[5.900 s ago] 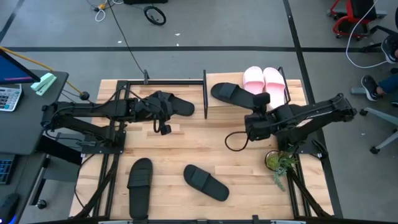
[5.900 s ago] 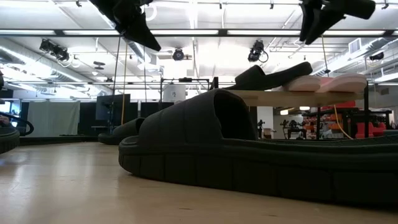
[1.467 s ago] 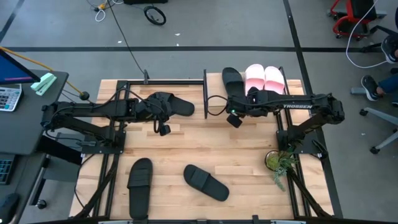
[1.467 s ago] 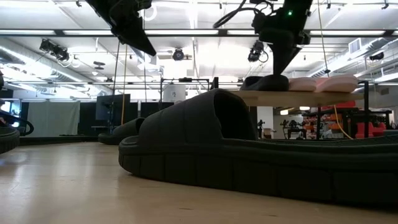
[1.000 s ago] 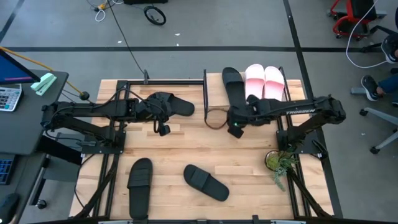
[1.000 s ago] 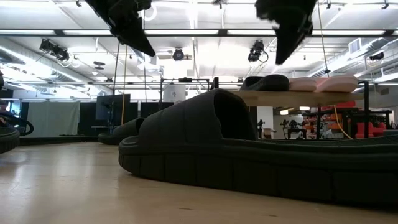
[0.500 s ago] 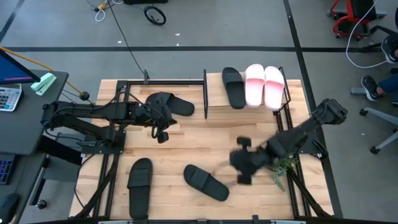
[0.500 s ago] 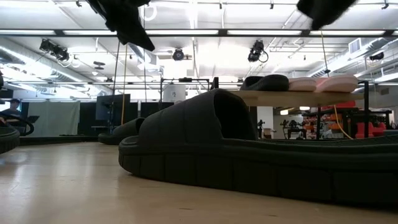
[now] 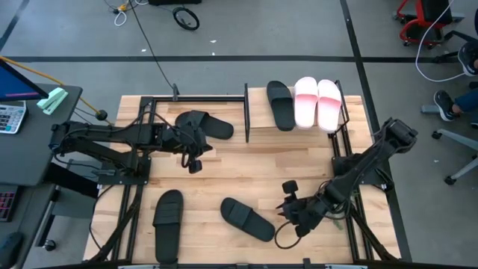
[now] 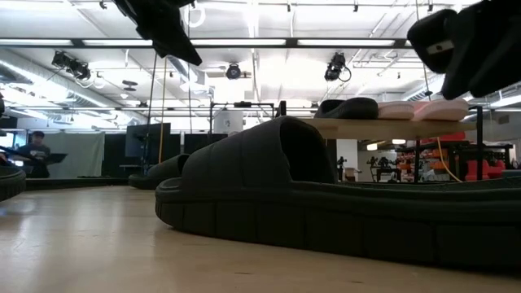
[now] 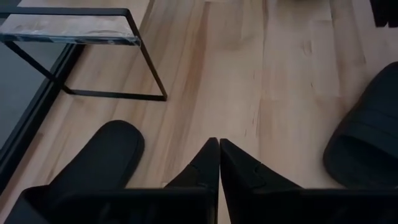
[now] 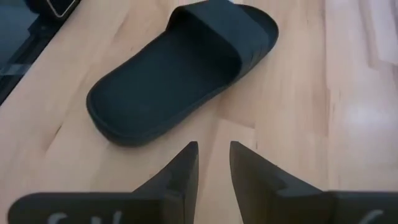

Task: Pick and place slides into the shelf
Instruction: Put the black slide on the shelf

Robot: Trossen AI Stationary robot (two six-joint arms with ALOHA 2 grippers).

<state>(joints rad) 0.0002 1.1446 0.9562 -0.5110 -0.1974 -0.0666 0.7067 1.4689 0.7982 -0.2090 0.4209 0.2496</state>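
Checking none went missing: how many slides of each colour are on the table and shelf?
Pale pink slides: 2
Black slides: 4
Total: 6

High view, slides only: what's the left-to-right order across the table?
Black slide lying lengthwise → black slide under the left arm → angled black slide at the near edge → black slide on the shelf → first pink slide → second pink slide.
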